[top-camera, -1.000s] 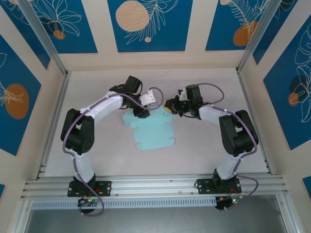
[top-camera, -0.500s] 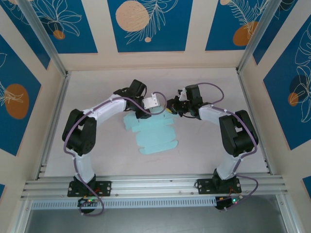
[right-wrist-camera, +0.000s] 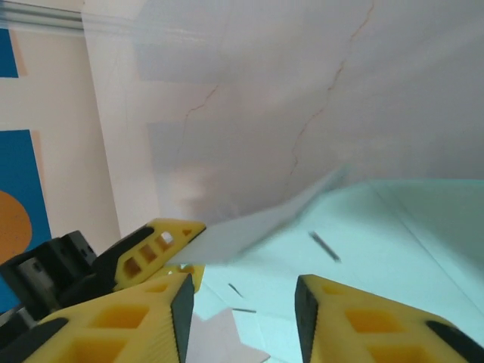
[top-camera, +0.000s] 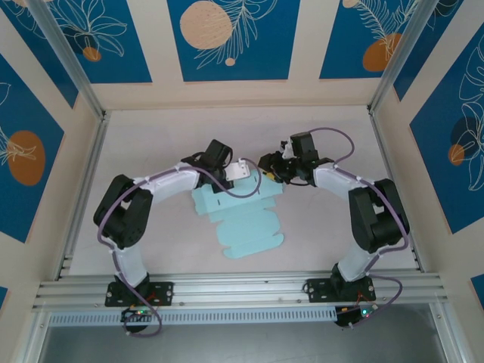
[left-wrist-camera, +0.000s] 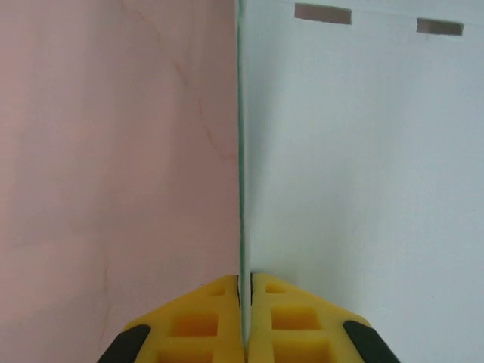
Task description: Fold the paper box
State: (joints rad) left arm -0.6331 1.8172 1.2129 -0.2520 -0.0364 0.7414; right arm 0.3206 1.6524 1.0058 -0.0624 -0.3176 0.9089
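Observation:
The paper box [top-camera: 246, 223] lies as a flat pale-blue die-cut sheet at the middle of the table, its far edge lifted. My left gripper [top-camera: 252, 178] is at that far edge and is shut on it. In the left wrist view, the yellow fingertips [left-wrist-camera: 219, 291] pinch the sheet, which stands edge-on between them, with two slots [left-wrist-camera: 323, 13] further along it. My right gripper [right-wrist-camera: 242, 302] hovers open just above the sheet [right-wrist-camera: 378, 242], facing the left fingers [right-wrist-camera: 162, 238] and the raised flap. From above, the right gripper [top-camera: 269, 165] sits just right of the left one.
The pinkish-white table [top-camera: 151, 136] is fenced by patterned blue and cream walls [top-camera: 227, 45] on three sides. An aluminium rail [top-camera: 242, 291] runs along the near edge, where both arm bases are bolted.
My left gripper has shut on the sheet's far edge. My right gripper has opened. The left arm has moved down, and the sheet has slid a little right and nearer.

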